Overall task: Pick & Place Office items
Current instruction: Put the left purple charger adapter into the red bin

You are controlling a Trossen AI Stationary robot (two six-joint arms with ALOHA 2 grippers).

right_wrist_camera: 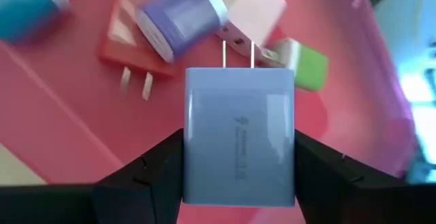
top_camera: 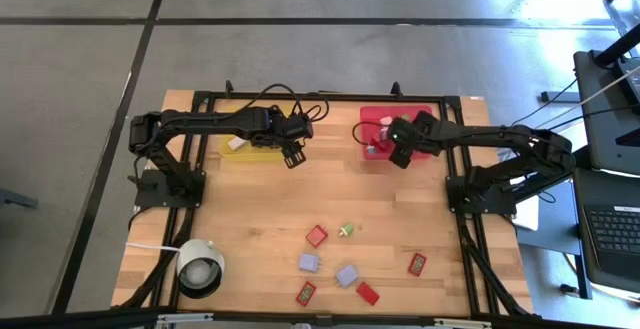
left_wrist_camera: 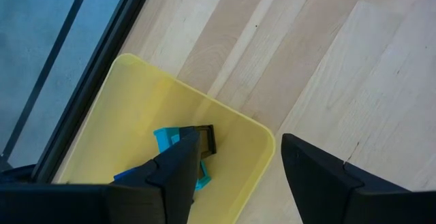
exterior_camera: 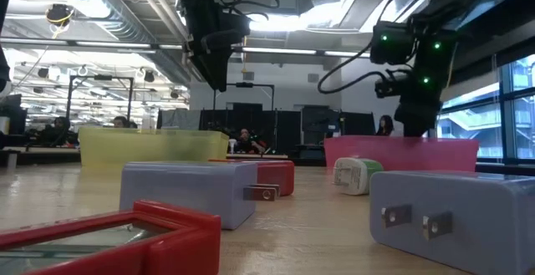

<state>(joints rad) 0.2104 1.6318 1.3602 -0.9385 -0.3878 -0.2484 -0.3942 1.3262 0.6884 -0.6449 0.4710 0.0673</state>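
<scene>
My right gripper [top_camera: 388, 152] is over the near left part of the red tray [top_camera: 425, 117], shut on a lilac-blue plug block [right_wrist_camera: 238, 135]. Its two metal prongs [right_wrist_camera: 236, 52] point away from the wrist. Under it in the tray lie a lilac block [right_wrist_camera: 178, 18], a pink one [right_wrist_camera: 255, 9], a green-and-white one [right_wrist_camera: 303, 64] and a teal one [right_wrist_camera: 24, 6]. My left gripper [top_camera: 293, 154] hangs open at the right near corner of the yellow tray [top_camera: 250, 147], where a blue piece [left_wrist_camera: 178, 142] lies. Several red, lilac and green items [top_camera: 346, 274] rest flat on the near table. My right gripper pinches the lilac-blue block by its two opposite side faces [right_wrist_camera: 194, 156], one dark finger [right_wrist_camera: 153, 173] on each side. The fingers slant down from the table's right side. The block's broad face is toward the wrist camera, and it hangs above the items in the red tray.
A white cylinder with a dark centre [top_camera: 200, 267] stands at the near left corner. A black frame [top_camera: 330, 97] runs round the table, with cables over its far bar. Bare wood [top_camera: 330, 194] lies between the trays and the loose items.
</scene>
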